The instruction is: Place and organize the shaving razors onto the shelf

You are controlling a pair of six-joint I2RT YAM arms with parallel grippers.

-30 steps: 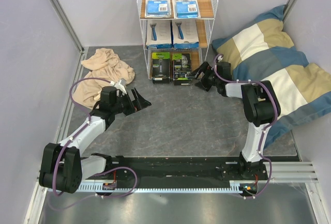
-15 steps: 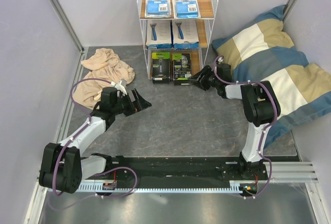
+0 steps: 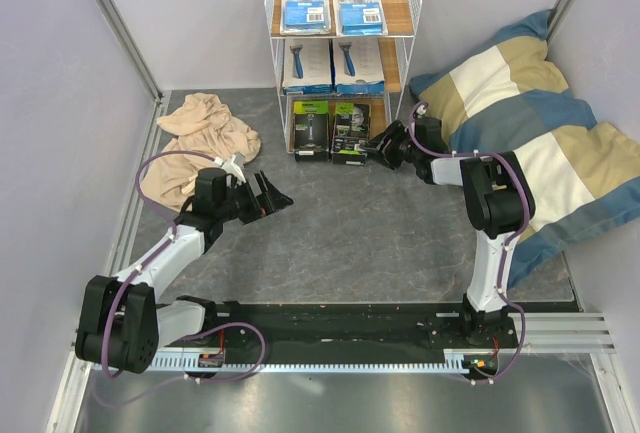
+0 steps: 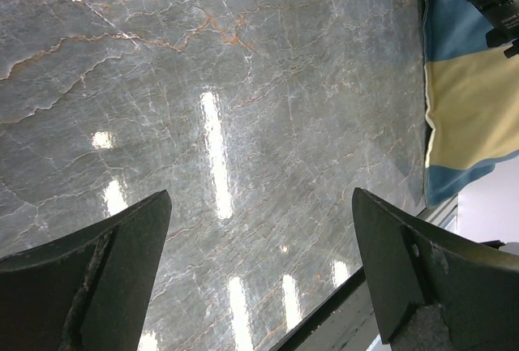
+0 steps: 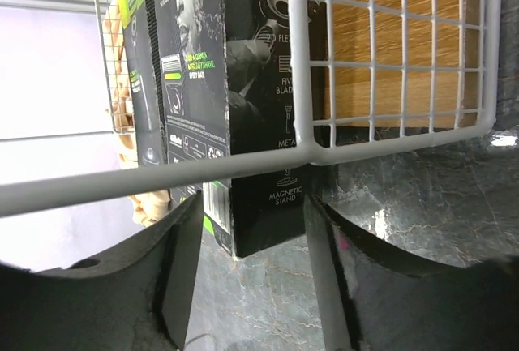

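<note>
Though behind white wire — black-and-green box, upright.

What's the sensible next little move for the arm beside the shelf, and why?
Probably a gentle push inward with the right gripper. It is open and straddles the near corner of the right black-and-green box, which stands on the bottom board of the shelf but seems to stick out past the wire frame.

On the shelf I saw two blue blister cards topmost, two white packs mid-board, two black-green boxes lowest, paired side by side.
</note>
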